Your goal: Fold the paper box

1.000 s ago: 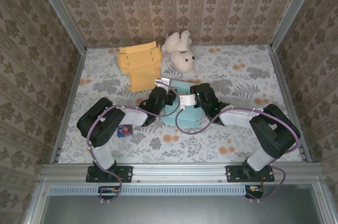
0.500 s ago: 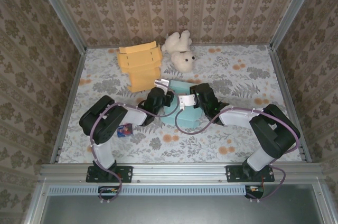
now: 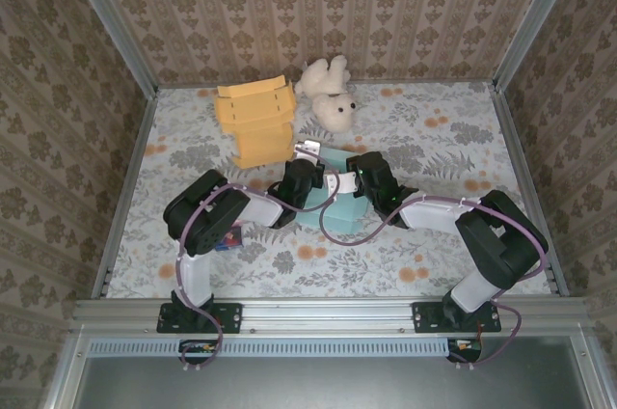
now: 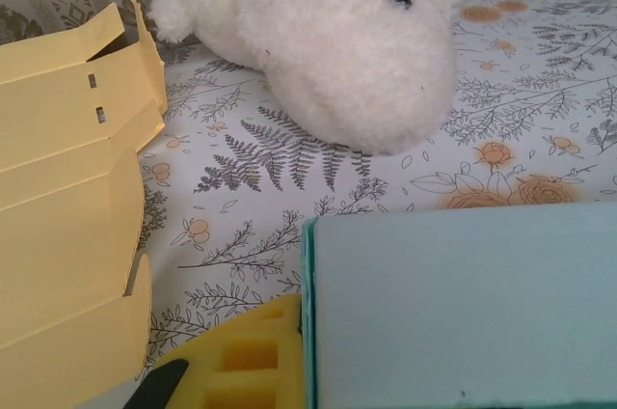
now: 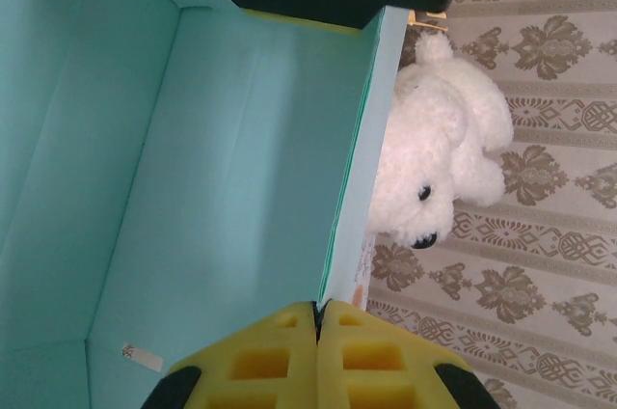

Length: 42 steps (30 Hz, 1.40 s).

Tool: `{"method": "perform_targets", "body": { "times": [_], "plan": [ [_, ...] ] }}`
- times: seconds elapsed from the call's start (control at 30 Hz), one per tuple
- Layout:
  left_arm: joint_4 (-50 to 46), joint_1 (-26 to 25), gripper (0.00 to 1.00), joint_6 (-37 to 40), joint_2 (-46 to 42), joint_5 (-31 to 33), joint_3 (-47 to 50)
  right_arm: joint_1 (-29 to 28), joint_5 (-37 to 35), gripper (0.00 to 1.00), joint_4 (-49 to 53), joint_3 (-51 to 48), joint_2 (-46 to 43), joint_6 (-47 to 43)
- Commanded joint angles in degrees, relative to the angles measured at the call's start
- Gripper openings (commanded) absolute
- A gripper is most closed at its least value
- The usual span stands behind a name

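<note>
Found right pincer [image 5: 317, 351] clamped on box [image 5: 222, 187] wall edge; left pincer [image 4: 289, 370] closed, seemingly on another wall. Noted bear [image 3: 331, 100] close beyond, carton [image 3: 258, 124] leftward, open table [image 3: 453, 139] rightward.

You had open table [image 3: 453, 129] along the far right, wide enough for a gripper to pass. At the far left, the yellow carton [image 3: 258, 124] and the plush toy [image 3: 328, 95] stood just beyond the teal paper box [image 3: 342, 218], leaving a narrow strip of table. The left gripper [image 4: 305, 363] and right gripper [image 5: 317, 332], both clamped on box walls, crowded the middle. A small dark item [image 3: 228, 237] lay beside the left arm [image 3: 207, 216].
</note>
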<state>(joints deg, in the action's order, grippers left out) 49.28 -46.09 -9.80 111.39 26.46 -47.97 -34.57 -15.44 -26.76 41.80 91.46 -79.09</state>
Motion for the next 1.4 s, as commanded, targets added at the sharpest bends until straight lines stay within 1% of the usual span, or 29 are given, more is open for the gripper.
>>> {"method": "perform_targets", "body": {
  "times": [0.0,0.13,0.17,0.23,0.33,0.47,0.57,0.63,0.7,0.77,0.83,0.87,0.93,1.03,1.1,1.17,1.3,1.37],
  "plan": [
    [1.5,0.0,0.00,0.0,1.1,3.3,0.4,-0.6,1.1,0.00,4.8,0.6,1.2,2.4],
    [2.8,-0.2,0.00,0.0,0.7,2.5,1.7,-0.4,1.7,0.07,3.2,0.9,0.1,5.5],
    [3.3,-0.2,0.00,0.0,0.4,1.8,2.2,-0.3,2.4,0.11,3.4,1.0,-0.7,6.7],
    [4.5,-0.2,0.00,0.3,0.0,0.5,3.4,0.1,4.3,0.22,4.2,1.2,-2.6,9.3],
    [5.7,-0.1,0.00,0.1,-1.1,1.1,5.4,0.7,7.3,0.37,6.5,1.5,-5.6,12.4],
    [6.0,-0.1,0.00,0.2,-2.9,2.7,7.7,0.8,10.2,0.44,10.3,2.4,-9.3,14.6],
    [5.9,-0.1,0.00,-0.1,-4.3,4.1,9.4,1.0,13.5,0.45,11.9,3.3,-13.3,20.0],
    [5.9,-0.1,0.00,-0.8,-5.2,5.6,10.7,1.3,14.2,0.47,10.5,3.8,-15.5,27.3],
    [6.0,-0.1,0.00,-1.9,-6.0,6.6,12.1,1.4,13.3,0.50,9.5,5.1,-17.2,37.7],
    [6.2,0.0,0.00,-3.0,-6.8,6.9,13.3,1.4,11.9,0.53,9.2,6.4,-18.4,49.9],
    [5.9,0.0,0.00,-4.6,-7.7,7.3,14.4,1.2,8.4,0.54,10.4,7.8,-19.1,65.3],
    [5.6,0.0,0.00,-5.2,-8.2,7.5,14.8,1.0,6.3,0.54,12.0,8.5,-19.1,70.7],
    [4.8,0.0,0.00,-6.7,-9.5,7.9,15.8,0.7,2.0,0.53,20.3,11.4,-18.6,85.3],
    [3.9,-0.1,0.00,-8.4,-11.0,7.9,16.8,0.6,-0.6,0.53,30.8,12.9,-17.2,102.1],
    [3.6,0.0,0.00,-9.2,-11.4,7.7,17.0,0.7,0.3,0.54,31.5,11.5,-16.7,107.7],
    [3.5,-0.1,0.00,-10.0,-11.4,7.6,17.2,0.6,2.5,0.54,30.3,10.1,-16.2,111.3],
    [3.3,-0.5,0.00,-11.7,-11.1,8.4,17.3,0.6,7.1,0.54,25.8,7.7,-14.5,115.7],
    [2.9,-0.7,0.00,-12.0,-10.7,9.6,17.0,0.2,8.5,0.53,25.4,8.2,-13.0,117.0]
  ]
}}
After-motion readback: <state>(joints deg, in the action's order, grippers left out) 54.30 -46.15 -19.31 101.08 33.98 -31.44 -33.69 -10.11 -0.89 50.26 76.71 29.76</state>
